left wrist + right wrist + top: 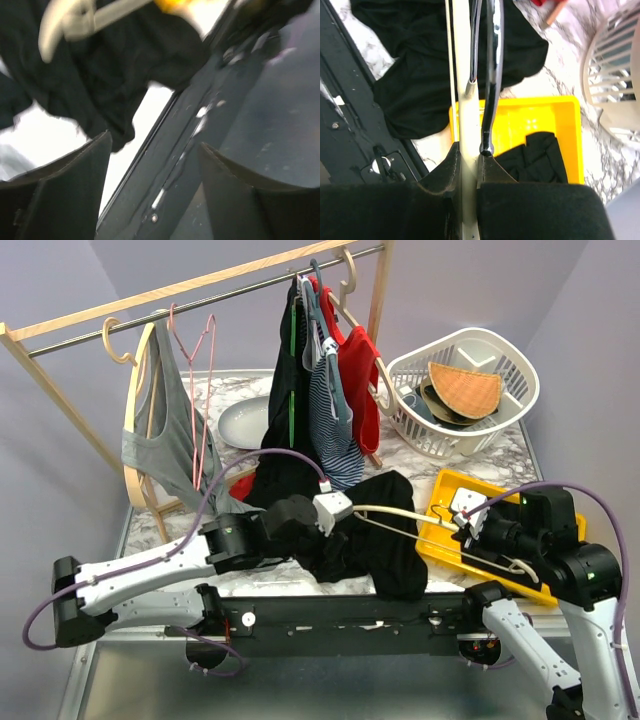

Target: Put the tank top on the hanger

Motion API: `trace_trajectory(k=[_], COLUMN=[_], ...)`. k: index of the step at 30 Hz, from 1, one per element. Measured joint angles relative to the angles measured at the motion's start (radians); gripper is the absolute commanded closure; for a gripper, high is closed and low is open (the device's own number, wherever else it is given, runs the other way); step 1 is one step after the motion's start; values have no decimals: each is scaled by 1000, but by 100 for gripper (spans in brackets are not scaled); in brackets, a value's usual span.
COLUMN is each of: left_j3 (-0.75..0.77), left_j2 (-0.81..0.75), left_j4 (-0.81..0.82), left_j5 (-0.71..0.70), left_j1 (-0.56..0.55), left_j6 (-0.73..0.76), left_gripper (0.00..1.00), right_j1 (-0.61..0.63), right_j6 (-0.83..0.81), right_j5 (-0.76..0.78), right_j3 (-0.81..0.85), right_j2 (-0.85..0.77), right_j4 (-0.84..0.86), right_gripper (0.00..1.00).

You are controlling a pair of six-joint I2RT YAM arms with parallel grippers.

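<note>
L arm reaches low from the near-left corner toward the middle of the table, forearm almost flat. Its left gripper (pixel 340 518) (pixel 155 165) sits over the near edge at the heap of the tank top (pixel 385 550) (pixel 125 60). Jaws are wide apart w/ nothing between them; the fingers (pixel 75 190) frame bare table edge and the dark frame.

R arm rises at the near-right corner, elbow up, wrist bent back toward centre. The right gripper (pixel 470 527) (pixel 468 167) is clamped tight on the hanger (pixel 395 510) (pixel 462 75) near its neck, beside the dark hook. The hanger lies roughly level, its far end over the tank top, close to the left gripper.

The tank top is a crumpled black pile at the middle of the near edge (none of it clearly threaded on the hanger).

Counts:
- 1 hanger held
- 1 pink wire hanger (pixel 195 350) on the rail (pixel 200 285)
- 4 garments hanging there: grey, black w/ green stripe, striped, red
- 1 plate (pixel 245 420) toward the far edge
- 1 white basket (pixel 500 350) at the far-right corner
- 1 yellow tray (pixel 450 485) (pixel 520 110) by the right edge, something black inside
</note>
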Motion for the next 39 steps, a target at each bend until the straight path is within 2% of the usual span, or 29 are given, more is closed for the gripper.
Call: trace_trajectory(k=[4, 8, 14, 15, 16, 20, 22, 39], left_j3=[-91, -116, -78, -65, -47, 10, 23, 47], left_j2=[100, 216, 410, 442, 478, 572, 599, 661], left_j4=[-7, 0, 11, 10, 7, 1, -2, -67], left_j5=[-132, -237, -362, -383, -405, -475, -499, -637], left_j1=[-60, -95, -139, -145, -150, -161, -161, -177], left_j6=[-87, -167, -238, -246, -255, -281, -289, -320], left_gripper=[39, 39, 40, 45, 54, 55, 59, 59], right_j1=[-5, -6, -8, -9, -9, -9, -9, -10], right_j6=[15, 19, 23, 23, 23, 24, 24, 25], right_j5=[29, 31, 31, 31, 30, 28, 28, 17], right_j3=[-4, -19, -53, -55, -58, -72, -76, -87], right_j2=[3, 3, 2, 2, 1, -6, -8, -10], right_j4=[2, 2, 2, 2, 3, 2, 3, 10], right_gripper=[99, 99, 99, 99, 99, 99, 99, 99])
